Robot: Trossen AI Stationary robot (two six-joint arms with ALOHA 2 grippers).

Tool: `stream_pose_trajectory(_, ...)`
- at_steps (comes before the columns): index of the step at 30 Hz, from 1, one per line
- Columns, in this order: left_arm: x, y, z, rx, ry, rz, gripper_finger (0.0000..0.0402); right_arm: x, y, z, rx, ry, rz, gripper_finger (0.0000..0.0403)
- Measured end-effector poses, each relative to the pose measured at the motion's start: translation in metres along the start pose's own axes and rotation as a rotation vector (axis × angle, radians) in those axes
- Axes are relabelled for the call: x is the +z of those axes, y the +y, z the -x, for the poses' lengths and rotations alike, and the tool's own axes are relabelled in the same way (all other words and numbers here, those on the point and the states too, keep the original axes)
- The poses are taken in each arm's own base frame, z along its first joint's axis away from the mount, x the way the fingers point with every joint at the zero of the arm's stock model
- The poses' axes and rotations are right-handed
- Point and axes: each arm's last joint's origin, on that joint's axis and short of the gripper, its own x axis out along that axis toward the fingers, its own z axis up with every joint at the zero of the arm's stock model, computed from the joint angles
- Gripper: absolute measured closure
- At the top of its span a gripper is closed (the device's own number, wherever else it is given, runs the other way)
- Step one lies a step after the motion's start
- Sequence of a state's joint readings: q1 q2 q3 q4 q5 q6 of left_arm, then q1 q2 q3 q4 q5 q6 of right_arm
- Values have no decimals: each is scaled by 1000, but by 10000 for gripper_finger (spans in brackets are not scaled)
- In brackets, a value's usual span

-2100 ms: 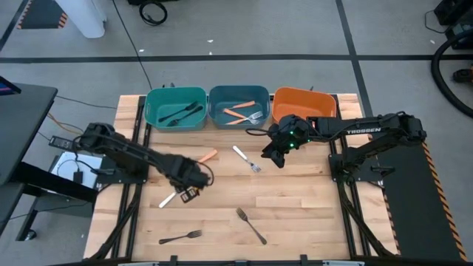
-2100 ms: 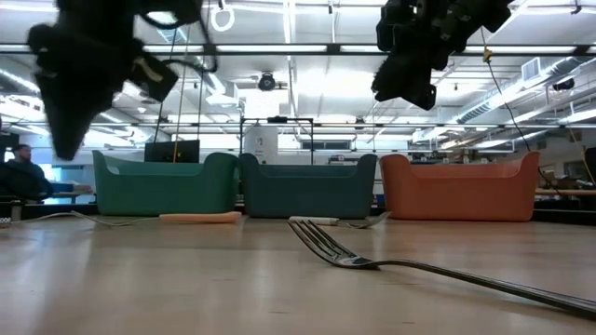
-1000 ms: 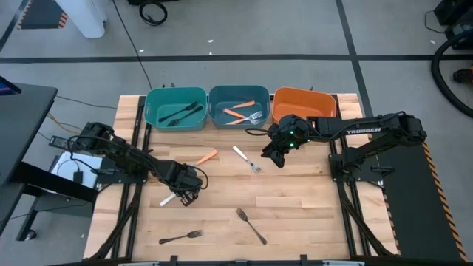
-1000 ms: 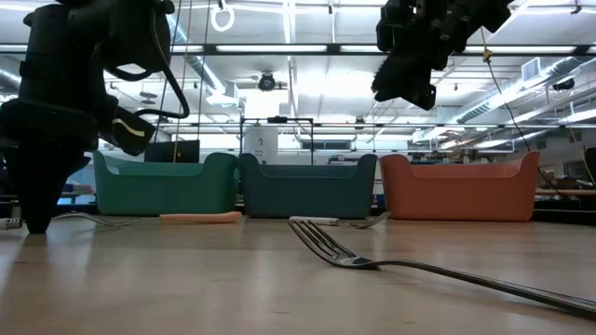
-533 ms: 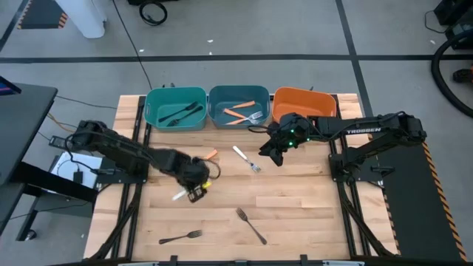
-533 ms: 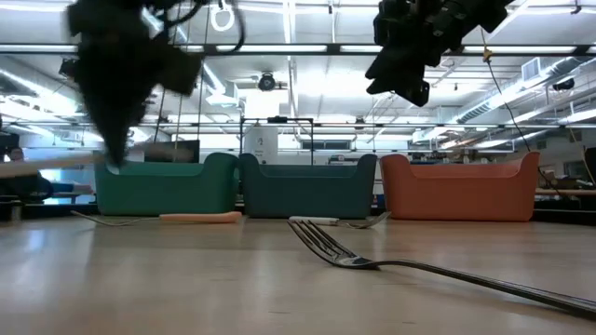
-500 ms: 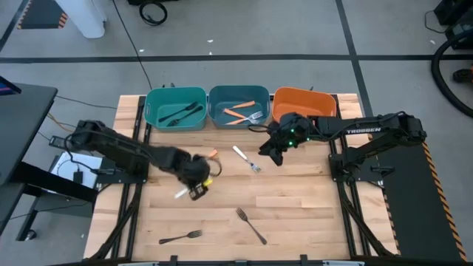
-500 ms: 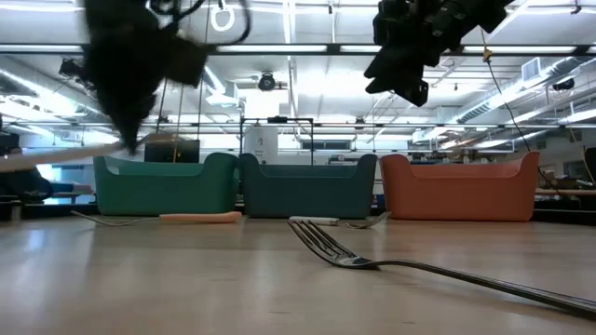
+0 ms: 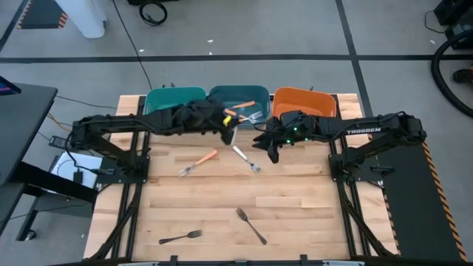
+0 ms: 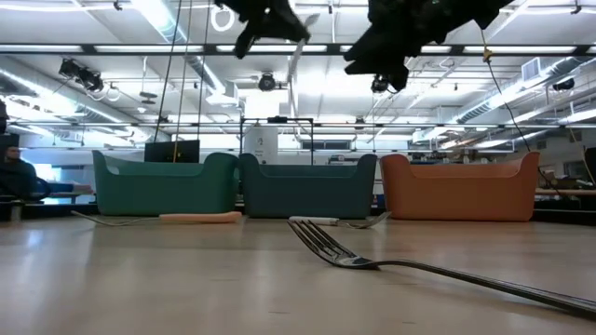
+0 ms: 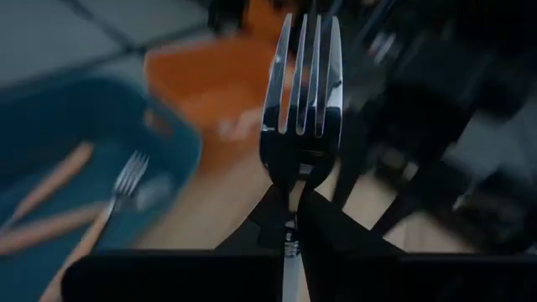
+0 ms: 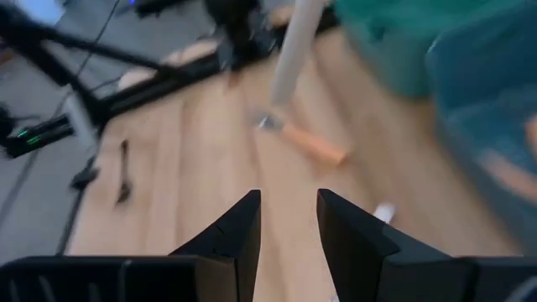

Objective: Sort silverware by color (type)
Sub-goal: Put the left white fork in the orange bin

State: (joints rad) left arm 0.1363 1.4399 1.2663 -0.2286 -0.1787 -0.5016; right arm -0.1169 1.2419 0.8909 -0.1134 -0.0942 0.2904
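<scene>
My left gripper (image 9: 225, 127) hangs above the front edge of the dark blue middle bin (image 9: 222, 94), its fingers (image 11: 273, 220) pinched on the neck of a white-handled silver fork (image 11: 300, 126) whose tines stand up past them. My right gripper (image 9: 267, 145) hovers just beside it with its fingers (image 12: 239, 231) spread and empty, over bare wood right of a second white-handled fork (image 9: 245, 159) lying on the wooden table (image 9: 295, 214). The orange-handled fork (image 9: 196, 162) lies in open table left of centre, while the silver fork (image 9: 251, 225) and black fork (image 9: 181, 237) lie near the front edge, well clear of both arms.
</scene>
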Motion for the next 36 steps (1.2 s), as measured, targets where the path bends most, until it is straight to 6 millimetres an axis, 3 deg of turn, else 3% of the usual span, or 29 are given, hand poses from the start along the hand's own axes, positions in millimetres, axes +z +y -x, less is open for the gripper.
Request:
stream_pose_trajectory(5, 16, 0, -6, -33, -165, -23, 379, 12, -3, 1, -134, -155, 4, 276)
stream_pose_trajectory(11, 15, 1, -23, -36, -214, -21, 379, 26, -9, 5, -194, -304, -17, 276)
stream_pose_trajectory(15, 14, 1, -32, -7, -255, -62, 379, 30, -12, 6, -192, -339, -56, 276)
stream_pose_trajectory(23, 19, 5, -32, 13, -288, -132, 379, 29, -12, 5, -181, -338, -102, 276)
stream_pose_trajectory(36, 22, 5, -32, -8, -306, -152, 379, 33, -28, -21, -219, -445, -175, 277)
